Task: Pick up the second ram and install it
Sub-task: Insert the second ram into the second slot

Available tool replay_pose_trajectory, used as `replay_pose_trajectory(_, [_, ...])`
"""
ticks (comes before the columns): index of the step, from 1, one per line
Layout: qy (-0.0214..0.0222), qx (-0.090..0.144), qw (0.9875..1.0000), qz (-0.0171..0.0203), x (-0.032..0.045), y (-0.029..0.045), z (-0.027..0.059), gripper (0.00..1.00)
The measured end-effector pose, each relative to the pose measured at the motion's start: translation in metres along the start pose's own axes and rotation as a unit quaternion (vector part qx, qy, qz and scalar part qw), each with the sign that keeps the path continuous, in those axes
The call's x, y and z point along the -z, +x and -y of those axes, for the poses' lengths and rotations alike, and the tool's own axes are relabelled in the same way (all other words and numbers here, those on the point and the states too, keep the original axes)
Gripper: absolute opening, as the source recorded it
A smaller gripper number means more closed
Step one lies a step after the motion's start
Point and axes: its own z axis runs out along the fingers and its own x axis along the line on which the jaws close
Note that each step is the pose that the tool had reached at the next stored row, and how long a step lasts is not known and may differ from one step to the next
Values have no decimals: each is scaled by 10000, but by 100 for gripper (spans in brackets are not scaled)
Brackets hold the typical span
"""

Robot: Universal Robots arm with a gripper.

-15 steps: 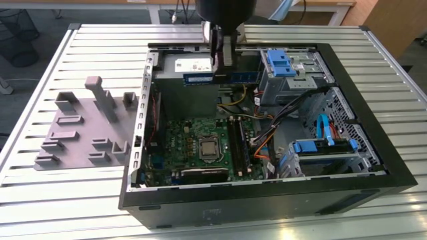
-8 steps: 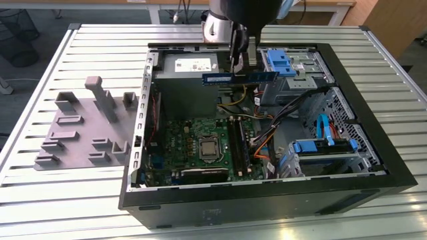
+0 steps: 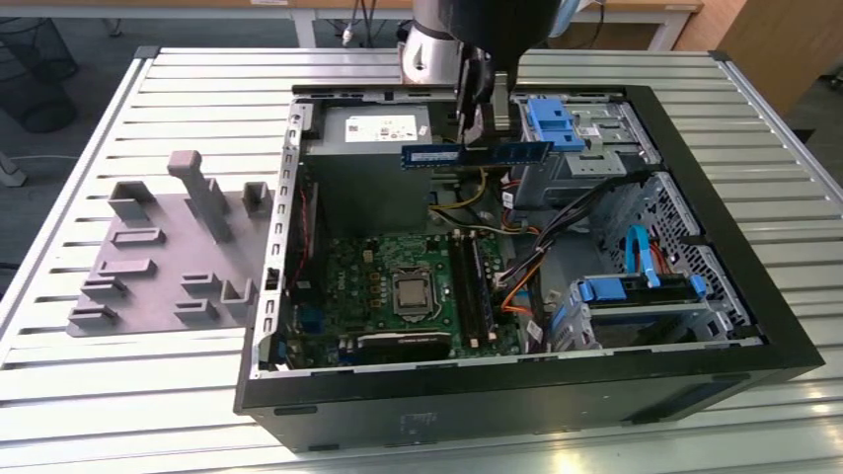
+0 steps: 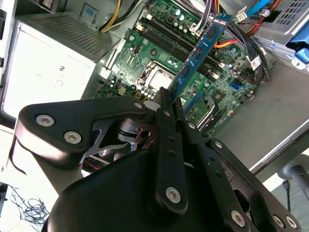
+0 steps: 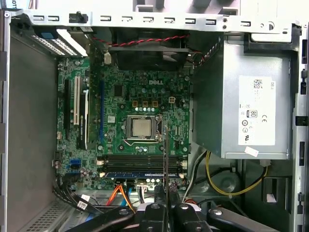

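The second ram (image 3: 477, 154) is a slim blue-green stick held level in the air above the open computer case, over its far end near the power supply. My gripper (image 3: 477, 136) is shut on its upper edge. In the second wrist view the ram (image 4: 203, 46) runs out from the gripper (image 4: 166, 99) over the motherboard (image 4: 164, 48). In the first wrist view the ram (image 5: 165, 150) appears edge-on as a thin line crossing the black memory slots (image 5: 140, 162), with the gripper (image 5: 165, 191) behind it. One slot holds a blue stick (image 5: 140, 174).
The case (image 3: 737, 336) lies open on a slatted metal table (image 3: 132, 395). Inside are the power supply (image 3: 375, 123), blue drive-bay latches (image 3: 554, 123), loose coloured cables (image 3: 514, 286) and the processor socket (image 3: 413, 292). A grey fixture plate (image 3: 172, 257) with upright blocks lies at the exterior view's left.
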Motion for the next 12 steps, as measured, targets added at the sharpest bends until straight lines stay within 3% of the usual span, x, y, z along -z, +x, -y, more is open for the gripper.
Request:
replay_pose_trajectory(10, [-1,43,10000,0,0,0,0,14])
replay_pose_trajectory(12, [2,-65,10000,0,0,0,0,14])
